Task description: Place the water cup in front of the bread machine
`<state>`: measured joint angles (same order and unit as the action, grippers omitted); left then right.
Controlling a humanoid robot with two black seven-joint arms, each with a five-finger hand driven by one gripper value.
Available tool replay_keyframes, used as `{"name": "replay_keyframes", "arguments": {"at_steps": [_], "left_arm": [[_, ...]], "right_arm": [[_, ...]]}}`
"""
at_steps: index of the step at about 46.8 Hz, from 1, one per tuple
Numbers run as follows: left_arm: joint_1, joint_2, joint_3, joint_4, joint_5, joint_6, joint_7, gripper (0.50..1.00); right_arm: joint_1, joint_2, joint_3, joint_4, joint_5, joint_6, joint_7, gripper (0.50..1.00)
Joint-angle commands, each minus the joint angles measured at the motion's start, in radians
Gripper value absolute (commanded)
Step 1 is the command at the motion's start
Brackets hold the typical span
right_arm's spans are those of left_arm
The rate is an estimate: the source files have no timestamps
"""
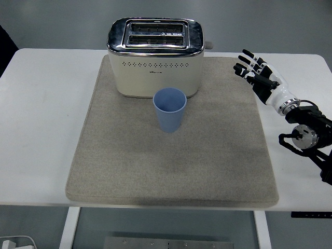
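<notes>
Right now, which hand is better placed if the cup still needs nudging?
The right hand: it hovers open at the mat's right edge. The left hand isn't in view. The blue cup already stands upright before the toaster.

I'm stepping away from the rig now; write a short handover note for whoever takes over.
Right hand: fingers spread, holding nothing, over the grey mat's right edge.
Left hand: not in view.
Blue plastic water cup: upright on the mat, directly in front of the cream and chrome toaster, apart from the hand.
Done: cup looks placed.
Left: apparently nothing but parking the arm.
</notes>
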<state>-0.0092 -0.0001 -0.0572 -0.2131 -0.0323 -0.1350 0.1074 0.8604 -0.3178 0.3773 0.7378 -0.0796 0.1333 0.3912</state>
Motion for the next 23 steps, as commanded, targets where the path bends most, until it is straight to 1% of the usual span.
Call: {"name": "replay_keyframes", "arguments": {"at_steps": [1,23], "left_arm": [[0.0,0.0,-0.001,0.001,0.0,0.0,0.0,1.0],[0.0,0.0,0.0,0.001,0.0,0.0,0.0,1.0]], "right_arm": [[0.0,0.0,0.0,0.0,0.0,0.0,0.0,0.907],[0.0,-0.001,0.0,-0.003,0.0,0.0,0.0,0.907]]}}
